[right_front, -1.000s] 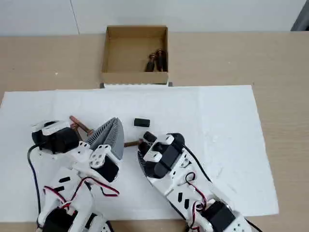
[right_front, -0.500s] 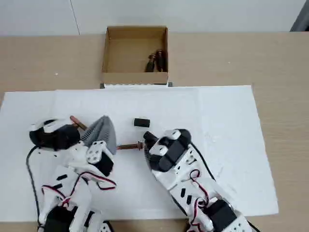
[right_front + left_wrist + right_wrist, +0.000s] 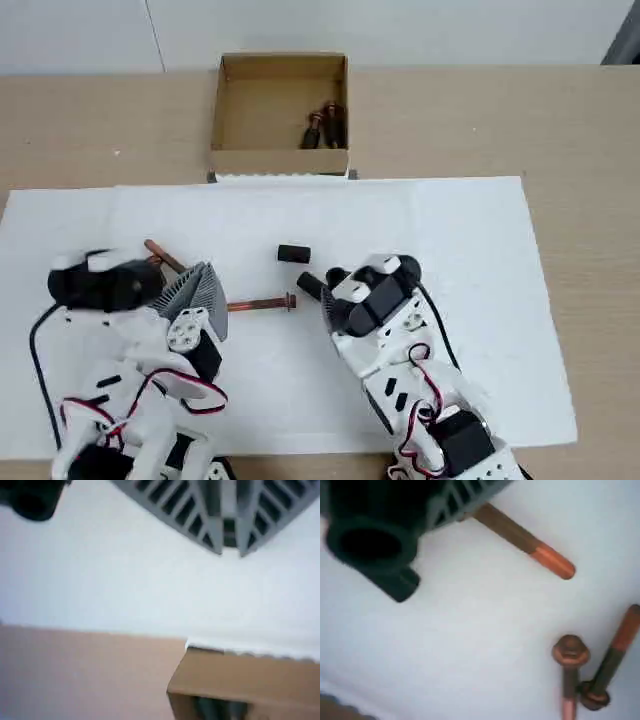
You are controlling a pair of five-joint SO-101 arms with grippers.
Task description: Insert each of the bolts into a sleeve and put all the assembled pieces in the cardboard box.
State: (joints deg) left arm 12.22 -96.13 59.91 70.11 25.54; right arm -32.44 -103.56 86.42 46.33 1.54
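Observation:
A copper bolt (image 3: 260, 303) lies flat on the white paper between the two arms; in the right wrist view the same bolt (image 3: 520, 535) runs out from behind my right gripper. My right gripper (image 3: 312, 287) is shut on a black sleeve (image 3: 367, 544), off to the right of the bolt's head. A second black sleeve (image 3: 293, 254) lies loose on the paper behind it. My left gripper (image 3: 205, 277) is shut and holds nothing; its grey ribbed fingers (image 3: 227, 525) point toward the cardboard box (image 3: 280, 160). Two more bolts (image 3: 165, 256) lie beside the left arm.
The box (image 3: 240, 680) stands beyond the far edge of the paper (image 3: 450, 260) and holds a few assembled pieces (image 3: 325, 125) in its right corner. The spare bolts (image 3: 568, 672) lie close together. Bare wooden table surrounds the paper.
My left gripper has pulled back to the left, uncovering the full length of the bolt. The right arm's body has swung to the right and its tip has moved away from the bolt's head.

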